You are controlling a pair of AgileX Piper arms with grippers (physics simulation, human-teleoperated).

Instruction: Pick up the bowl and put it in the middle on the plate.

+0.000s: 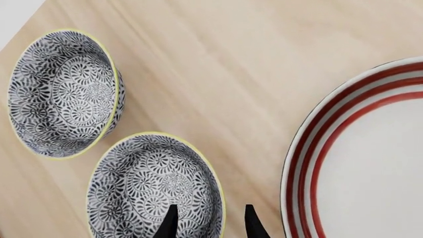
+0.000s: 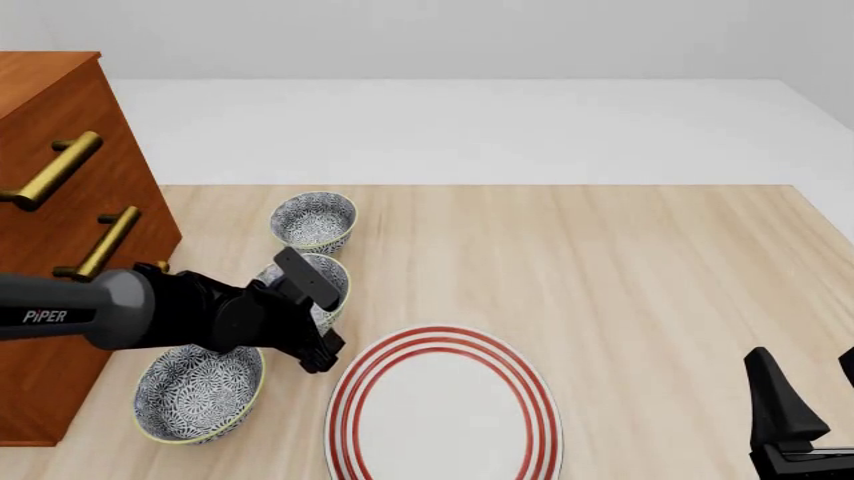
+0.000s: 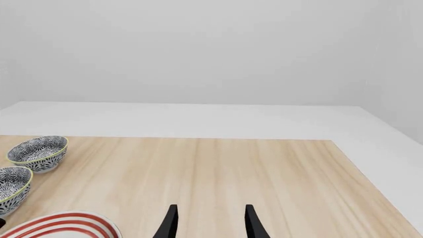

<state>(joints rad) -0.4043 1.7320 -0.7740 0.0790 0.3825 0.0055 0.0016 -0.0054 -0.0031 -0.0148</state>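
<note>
Three look-alike grey-blue floral bowls stand in a row at the table's left. The bowl (image 2: 324,277) (image 1: 148,181) (image 3: 12,186) is the middle one. My left gripper (image 2: 315,315) (image 1: 210,224) hovers open over it, one fingertip above its inside and the other outside its yellowish rim, on the plate's side. The plate (image 2: 445,405) (image 1: 360,158) (image 3: 63,225), white with red rings, lies just right of the bowls with nothing on it. My right gripper (image 2: 810,392) (image 3: 210,223) stands open and holds nothing at the near right edge, far from the bowls.
The far bowl (image 2: 314,221) (image 1: 63,91) (image 3: 38,151) sits behind the middle one; the near bowl (image 2: 200,392) lies under my left arm. A wooden drawer cabinet (image 2: 60,200) with brass handles stands at the left edge. Bare tabletop (image 2: 627,270) spreads right of the plate.
</note>
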